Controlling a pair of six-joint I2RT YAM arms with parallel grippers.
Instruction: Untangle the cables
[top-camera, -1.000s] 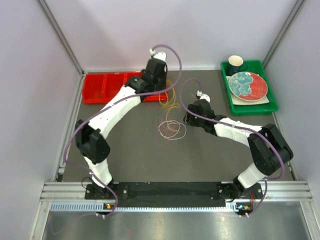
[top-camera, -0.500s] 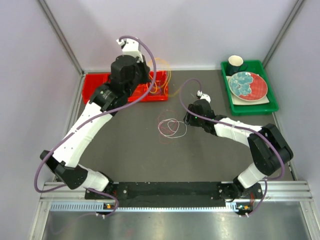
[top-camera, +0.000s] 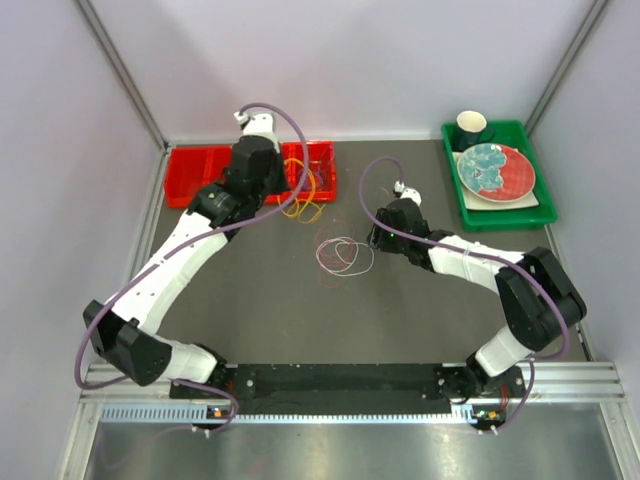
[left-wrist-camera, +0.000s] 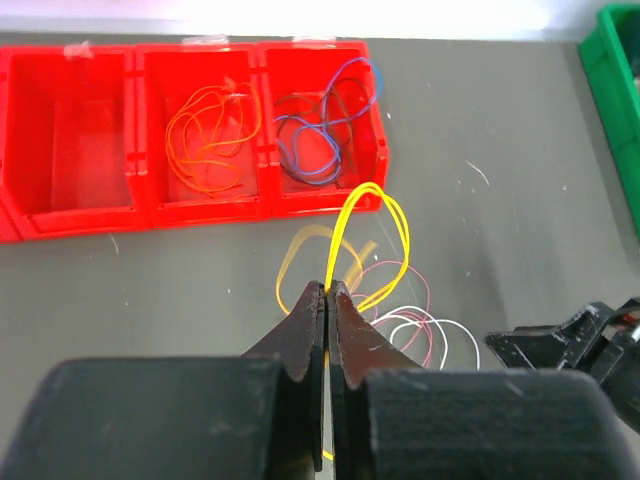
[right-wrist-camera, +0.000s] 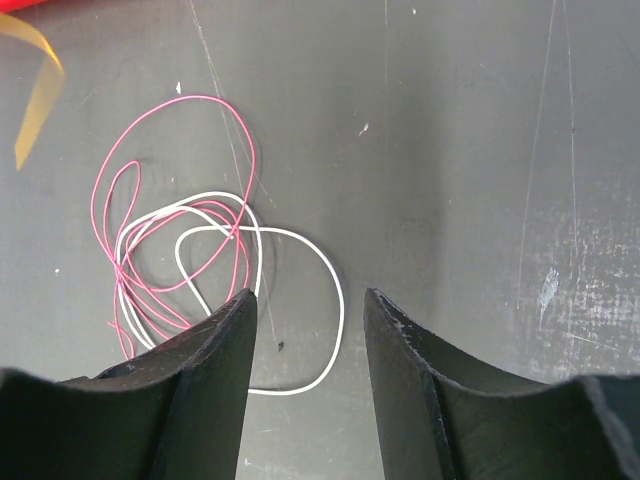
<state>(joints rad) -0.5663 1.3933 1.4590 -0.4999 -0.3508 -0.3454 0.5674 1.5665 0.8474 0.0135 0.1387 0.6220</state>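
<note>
Two grippers are at work here. Your left gripper (left-wrist-camera: 327, 292) has its fingers pressed together on the yellow cable (left-wrist-camera: 372, 235), pinching it right at the tips. In the left wrist view the cable rises from the pinch as a tall narrow double loop, and its top reaches almost to the front wall of the red bin (left-wrist-camera: 200, 215). From overhead you can see the yellow loops (top-camera: 300, 205) hanging just in front of that bin, beside the left wrist.

Your right gripper (right-wrist-camera: 305, 300) has its fingers spread and nothing between them. It hovers low over the table (top-camera: 260, 290), and directly under the gap lies the white cable (right-wrist-camera: 320, 257), one of its loops running from one finger across to the other. The pink cable (right-wrist-camera: 248, 150) is tangled through the white one on the side of the left finger, and its longest loop stretches away from the gripper. In the overhead view this small pile (top-camera: 340, 255) sits near the middle of the table, just beside the right gripper and apart from the yellow loops.

In the red bin, the middle compartment holds the orange cable (left-wrist-camera: 205, 135). The compartment nearest the yellow loop holds the blue cable (left-wrist-camera: 318, 140), mixed with a darker wire.

At the far right corner you have a green tray (top-camera: 500, 215) carrying a plate (top-camera: 495, 170) and a cup (top-camera: 471, 127).
</note>
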